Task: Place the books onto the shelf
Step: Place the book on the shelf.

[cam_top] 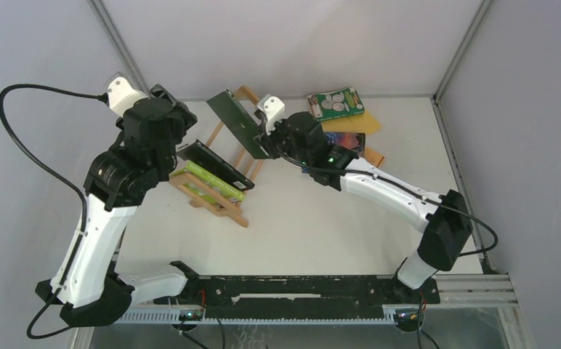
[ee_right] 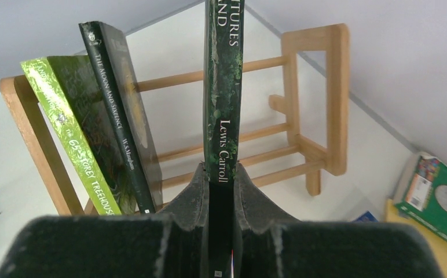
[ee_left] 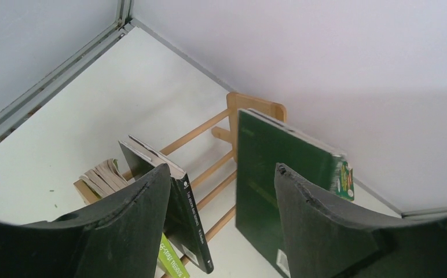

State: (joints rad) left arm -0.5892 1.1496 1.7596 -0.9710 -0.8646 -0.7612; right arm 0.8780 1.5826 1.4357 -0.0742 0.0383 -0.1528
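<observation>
The dark green book (cam_top: 243,123) is hanging in the air over the shelf (cam_top: 247,93), standing on end with its spine pointing up and away from the fingers that are pinching it. The right gripper (ee_right: 220,174) is clamping it at the low end of the spine, one finger pressing on each cover, so the book's long axis is running upright, across the way the wrist points.

In the right wrist view the book is lining up with the bare slats between the black book (ee_right: 125,104) and the far frame end of the shelf. The open slot is lying straight ahead of it and lower down. The black book and the lime-green book (ee_right: 65,127) are already leaning together at the other end of the shelf, tilting away from the free slot.

By my judgement, the coming move is hanging on keeping the covers parallel to those leaning books while the held one is going down onto the slats.

The left gripper (ee_left: 221,174) is hovering over the leaning pair with its jaws spread and nothing between them. It is the nearer arm for steadying them.

Three more books are waiting far to the right on the table (cam_top: 321,218): a green book with white circles (cam_top: 336,103), a yellow-orange book (cam_top: 368,123) and a blue book (cam_top: 343,139).
</observation>
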